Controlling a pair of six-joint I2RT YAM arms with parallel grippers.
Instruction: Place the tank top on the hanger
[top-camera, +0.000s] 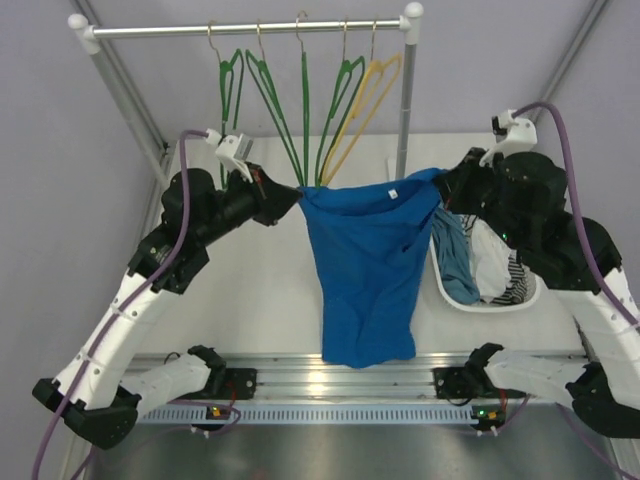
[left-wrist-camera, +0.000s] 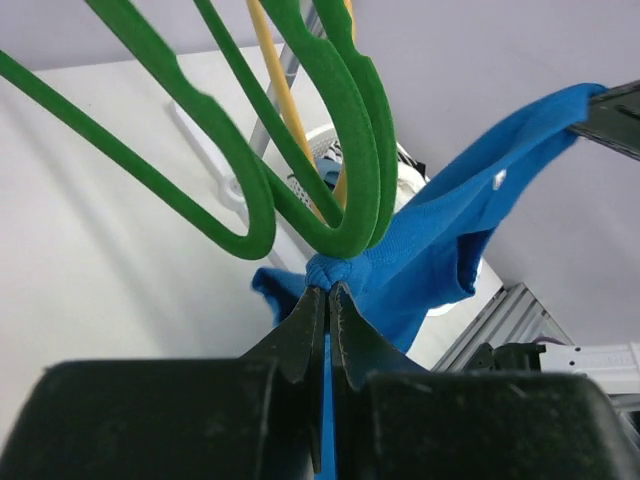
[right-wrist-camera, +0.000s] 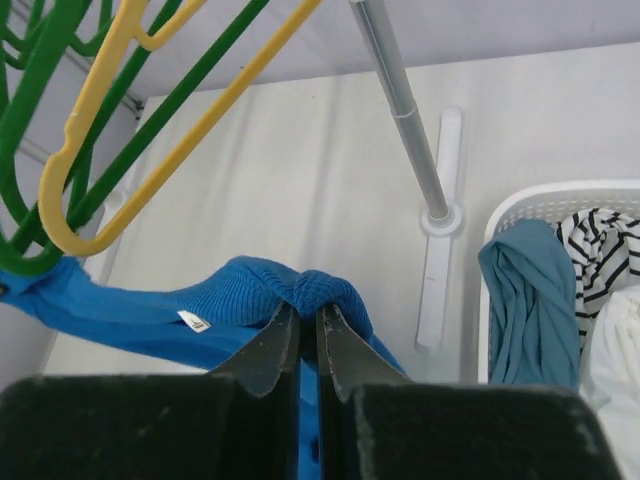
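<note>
The royal-blue tank top (top-camera: 365, 270) hangs spread between my two grippers, its hem drooping toward the table's front edge. My left gripper (top-camera: 298, 190) is shut on the top's left upper corner (left-wrist-camera: 340, 268), just below the lower ends of the green hangers (left-wrist-camera: 350, 150). My right gripper (top-camera: 440, 185) is shut on a bunched fold at the right upper corner (right-wrist-camera: 330, 290). Several green hangers (top-camera: 305, 110) dangle by brass hooks from the rail, their bottoms right behind the tank top's upper edge. The top's white label (right-wrist-camera: 190, 320) faces the right wrist camera.
A yellow-orange hanger (top-camera: 365, 100) hangs among the green ones on the metal rail (top-camera: 250, 30). The rail's right post (top-camera: 405, 100) stands close behind the right gripper. A white basket (top-camera: 487, 300) at the right holds a grey-blue garment (top-camera: 455, 250) and a striped cloth (top-camera: 515, 275).
</note>
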